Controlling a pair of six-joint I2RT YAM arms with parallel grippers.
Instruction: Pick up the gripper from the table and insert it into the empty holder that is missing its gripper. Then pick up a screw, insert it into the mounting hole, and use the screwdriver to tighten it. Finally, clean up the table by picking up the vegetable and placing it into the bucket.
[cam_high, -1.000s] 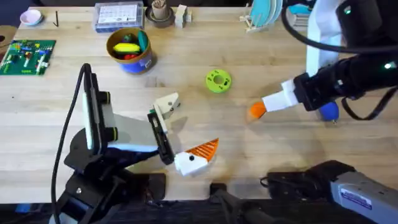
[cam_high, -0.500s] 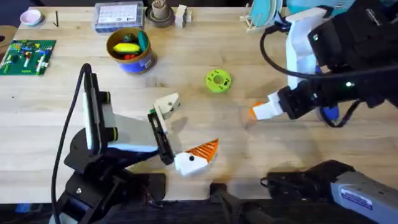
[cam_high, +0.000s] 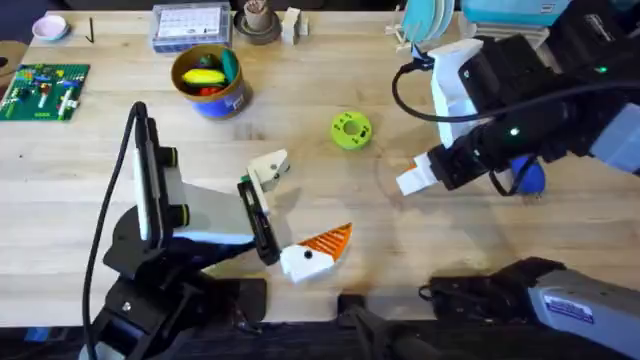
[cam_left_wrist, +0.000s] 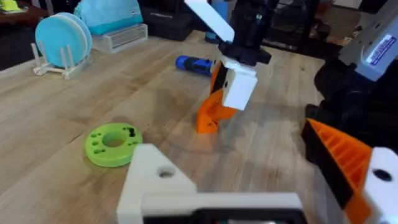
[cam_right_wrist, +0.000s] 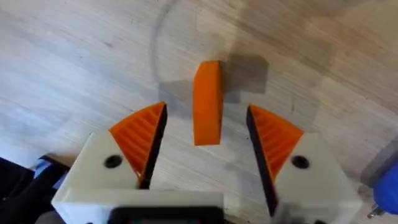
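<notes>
The loose orange gripper (cam_right_wrist: 207, 102) stands on the table between the two orange pads of my right gripper (cam_right_wrist: 205, 134), which is open and straddles it without touching. The same orange piece (cam_left_wrist: 208, 116) sits under that gripper (cam_left_wrist: 227, 99). My left gripper (cam_high: 297, 208) rests low on the table, wide open. One of its sides is the bare white holder (cam_high: 268, 168), with the mounting hole (cam_left_wrist: 165, 173) in its face. The other side carries an orange tip (cam_high: 328, 240). The blue screwdriver (cam_high: 528, 178) lies by the right arm. The bucket (cam_high: 210, 82) stands at the far left. The screw is out of view; the vegetable is in the bucket.
A lime-green disc (cam_high: 350, 130) lies mid-table. A circuit board (cam_high: 42, 90), a clear box (cam_high: 190, 25), a small cup (cam_high: 257, 20) and a rack of teal plates (cam_high: 430, 22) line the far edge. Bare wood lies between the two grippers.
The right arm has swung left and come down over the loose orange piece, which it now covers in the overhead view. The left arm has not moved.
</notes>
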